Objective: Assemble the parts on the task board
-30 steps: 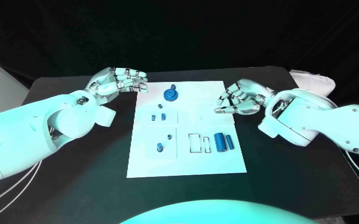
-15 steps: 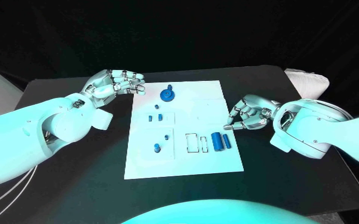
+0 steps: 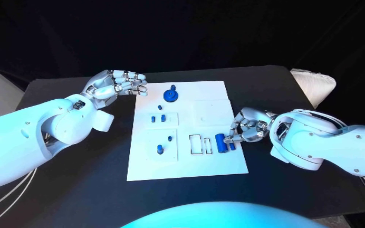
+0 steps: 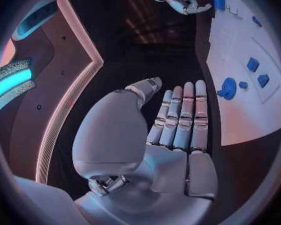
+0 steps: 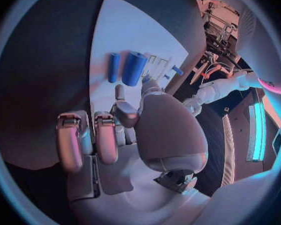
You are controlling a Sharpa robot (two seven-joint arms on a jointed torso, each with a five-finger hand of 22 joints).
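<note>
The white task board [image 3: 199, 165] lies in the middle of the table. A round blue part [image 3: 171, 95] sits at its far end, with small blue parts [image 3: 154, 118] in square recesses below it. Two blue cylinders, a thick one [image 3: 221, 143] and a thin one [image 3: 231, 145], lie near the right edge beside empty slots [image 3: 196, 144]. My right hand [image 3: 248, 125] hovers at that edge with bent fingers just above the thin cylinder [image 5: 114, 67], holding nothing. My left hand [image 3: 118, 84] hangs by the far left corner, fingers stretched [image 4: 178, 120], empty.
A pale object [image 3: 313, 85] sits at the table's right edge. In the left wrist view the board [image 4: 240, 105] lies beside my palm, with the round part [image 4: 228, 87] close to the fingertips. Bare black tabletop surrounds the board.
My right hand has come down along the board's right edge, from beside its middle to the two cylinders. The left hand has stayed at the far left corner.
</note>
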